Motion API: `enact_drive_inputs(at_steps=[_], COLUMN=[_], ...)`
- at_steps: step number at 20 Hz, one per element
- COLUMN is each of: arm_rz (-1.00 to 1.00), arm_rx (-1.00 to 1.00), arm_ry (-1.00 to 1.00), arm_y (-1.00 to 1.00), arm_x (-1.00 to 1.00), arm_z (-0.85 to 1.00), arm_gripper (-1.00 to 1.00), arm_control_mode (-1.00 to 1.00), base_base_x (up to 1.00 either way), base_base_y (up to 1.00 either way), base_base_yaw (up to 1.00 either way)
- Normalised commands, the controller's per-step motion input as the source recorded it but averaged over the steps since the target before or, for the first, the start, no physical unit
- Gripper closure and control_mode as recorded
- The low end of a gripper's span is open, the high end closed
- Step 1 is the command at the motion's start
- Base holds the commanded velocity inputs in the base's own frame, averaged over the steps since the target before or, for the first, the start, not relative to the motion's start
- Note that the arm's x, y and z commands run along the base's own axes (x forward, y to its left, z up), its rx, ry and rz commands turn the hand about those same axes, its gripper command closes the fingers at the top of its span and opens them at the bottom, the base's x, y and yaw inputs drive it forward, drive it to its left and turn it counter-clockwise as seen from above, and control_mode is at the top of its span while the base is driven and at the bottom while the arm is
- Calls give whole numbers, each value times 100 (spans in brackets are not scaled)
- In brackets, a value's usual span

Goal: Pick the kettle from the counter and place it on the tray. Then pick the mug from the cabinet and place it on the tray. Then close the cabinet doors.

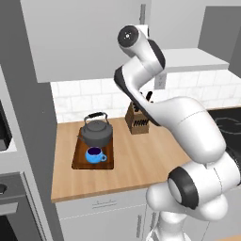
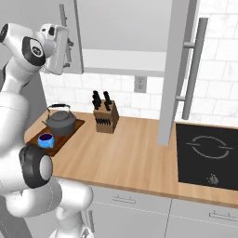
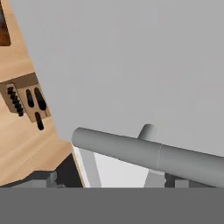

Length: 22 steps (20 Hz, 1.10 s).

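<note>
Nearest us, white drawer fronts run under the counter, a light wood butcher-block top. On its left part lies the dark brown tray, flat on the wood. We see the kettle standing on the tray's far half and the blue mug on its near half, just beside the kettle; both sit upright. A wooden knife block stands on the counter near the wall, apart from the tray. To the right, a black cooktop is set into the counter.

Behind runs a white tiled wall with an outlet. Above it hangs the cabinet, its white shelf visible. 1 door lies across its left part; the other door stands swung out over the counter, edge toward us.

Our gripper is up at the left door, its jaws spread wide, pinching nothing. In the hand view the bar handle crosses close before the fingertips.
</note>
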Motion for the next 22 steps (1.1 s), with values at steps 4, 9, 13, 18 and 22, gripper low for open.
enact_drive_inputs(at_steps=[4,9,13,18,22], arm_rz=[5,7,1,0,0], arm_rx=[0,0,0,1,0], arm_ry=[0,6,15,2,0], arm_y=[-6,-15,-49,-62,-66], arm_x=[56,60,35,-6,0], arm_z=[-19,-20,-8,0,-3], arm_gripper=[-100,-100,-100,-100,-100], arm_control_mode=[-100,-100,-100,-100,-100], base_base_x=[0,0,0,0,0], base_base_y=[0,0,0,0,0], base_base_yaw=[0,0,0,0,0])
